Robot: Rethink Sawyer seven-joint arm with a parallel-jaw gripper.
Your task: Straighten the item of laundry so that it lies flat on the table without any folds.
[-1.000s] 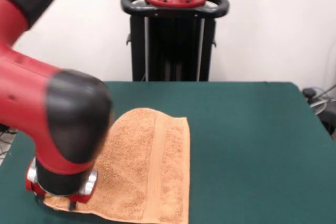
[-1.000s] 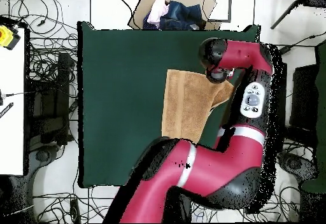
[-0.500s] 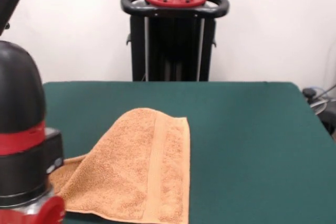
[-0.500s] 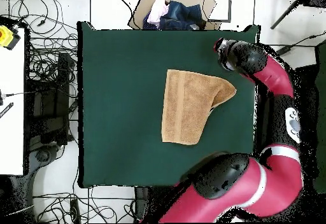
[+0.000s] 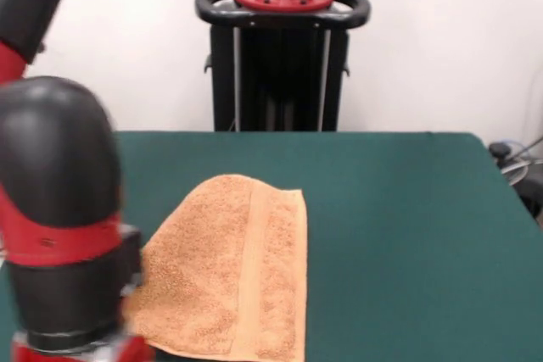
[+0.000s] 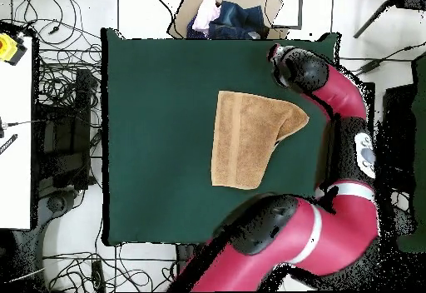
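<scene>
Cardboard box (image 6: pixel 229 11) holding blue and pink clothing (image 6: pixel 218 17) sits on the floor. Tangled black cables (image 6: pixel 62 73) cover the white floor (image 6: pixel 150 11). A white side table (image 6: pixel 15 140) carries 1 yellow object (image 6: pixel 7 48).

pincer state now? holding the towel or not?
Pincer: in view at the arm's end, apart from the towel; open or shut cannot be told. It holds nothing visible.
</scene>
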